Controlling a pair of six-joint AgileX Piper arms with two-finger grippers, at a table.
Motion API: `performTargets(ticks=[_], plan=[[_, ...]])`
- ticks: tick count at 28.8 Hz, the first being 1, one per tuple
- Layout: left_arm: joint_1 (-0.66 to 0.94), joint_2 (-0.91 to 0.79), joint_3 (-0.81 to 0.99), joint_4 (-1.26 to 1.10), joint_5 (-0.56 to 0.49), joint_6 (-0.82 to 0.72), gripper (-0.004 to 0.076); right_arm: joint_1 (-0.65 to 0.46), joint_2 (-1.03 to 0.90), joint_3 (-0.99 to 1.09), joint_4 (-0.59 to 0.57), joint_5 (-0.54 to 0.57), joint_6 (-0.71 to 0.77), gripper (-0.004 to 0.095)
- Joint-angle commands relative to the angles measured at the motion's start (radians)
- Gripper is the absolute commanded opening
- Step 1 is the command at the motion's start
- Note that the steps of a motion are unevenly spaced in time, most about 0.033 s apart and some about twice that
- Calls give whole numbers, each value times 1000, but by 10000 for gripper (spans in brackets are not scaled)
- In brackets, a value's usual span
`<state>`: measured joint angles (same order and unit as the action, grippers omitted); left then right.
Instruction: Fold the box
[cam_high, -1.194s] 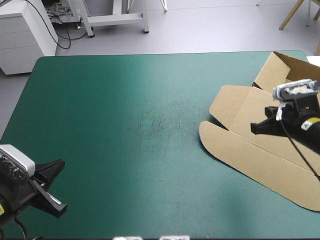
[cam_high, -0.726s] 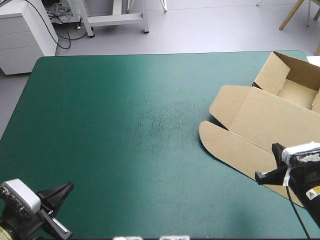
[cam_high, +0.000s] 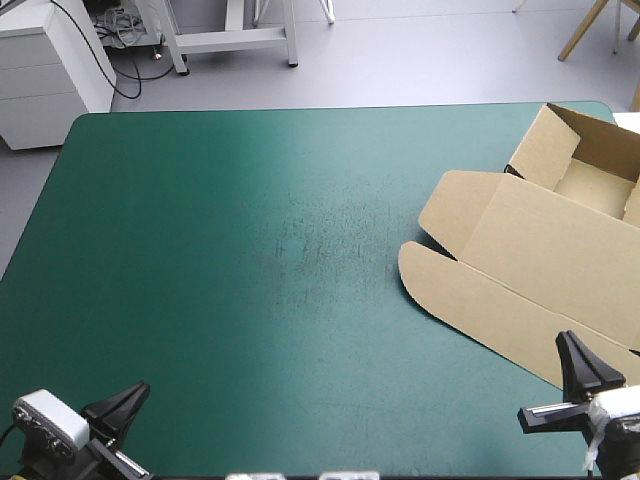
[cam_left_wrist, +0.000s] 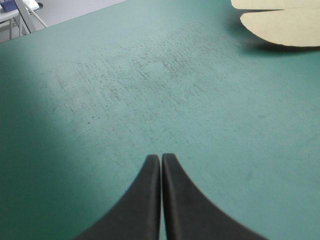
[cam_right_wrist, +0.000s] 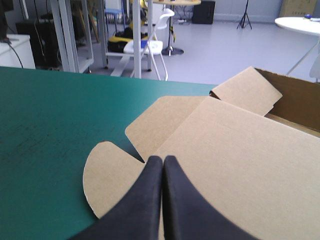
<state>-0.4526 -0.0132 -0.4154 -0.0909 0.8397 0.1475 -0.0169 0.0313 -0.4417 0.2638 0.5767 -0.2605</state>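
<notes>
The brown box (cam_high: 520, 250) lies at the table's right side as an open tray (cam_high: 590, 165) with its lid flat and a rounded flap (cam_high: 430, 275) pointing toward the table's middle. My right gripper (cam_high: 567, 340) is shut and holds nothing. It hovers at the lid's near edge by the front right corner. In the right wrist view its tips (cam_right_wrist: 162, 159) point over the lid (cam_right_wrist: 230, 150) toward the tray wall (cam_right_wrist: 295, 100). My left gripper (cam_high: 140, 387) is shut at the front left corner, far from the box. Its tips (cam_left_wrist: 161, 157) face the flap (cam_left_wrist: 285, 25).
The teal-green cover (cam_high: 250, 250) runs from the box to the left edge, with faint scuff marks (cam_high: 320, 230) near the middle. The box's far right part reaches past the table's right edge.
Both arms have drawn back toward the table's near edge. The right gripper left its place over the box's lid and now sits at the front right corner. The box has not moved.
</notes>
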Motion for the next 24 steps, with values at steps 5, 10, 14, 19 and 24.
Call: performTargets(ticks=[5, 10, 14, 19, 24], plan=[[-1, -18, -17, 9, -95, -20, -10, 4, -65, -22, 6, -24, 25, -19], [-1, -18, -17, 13, -97, -20, -10, 4, -65, -22, 4, -26, 25, -19], [-1, -18, -17, 13, -97, -20, -10, 4, -65, -20, 2, -31, 25, -19], [-1, -18, -15, 13, -99, -13, -10, 4, -65, -3, 2, -60, 25, -19], [-1, -18, -15, 13, -99, -16, -10, 4, -65, 66, 6, -143, 25, -19]])
